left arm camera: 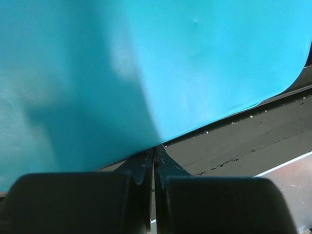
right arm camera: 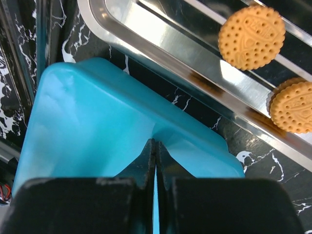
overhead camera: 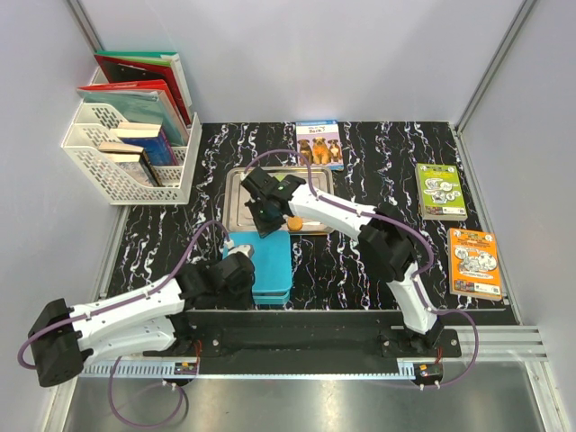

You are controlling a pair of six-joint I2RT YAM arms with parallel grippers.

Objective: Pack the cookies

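At the near edge of the table my left gripper has its jaws pressed together and carries nothing; it sits just beside the teal box. Farther in, the right gripper is also closed and empty, low over the far side of the box. Behind it, toward the middle of the table, is the tray, with two orange cookies lying flat near its near rim. I see some risks. With closed fingers so low, I could push the box away. The cookies lie flat on smooth metal, so fingers may slide off or crack one against the rim.
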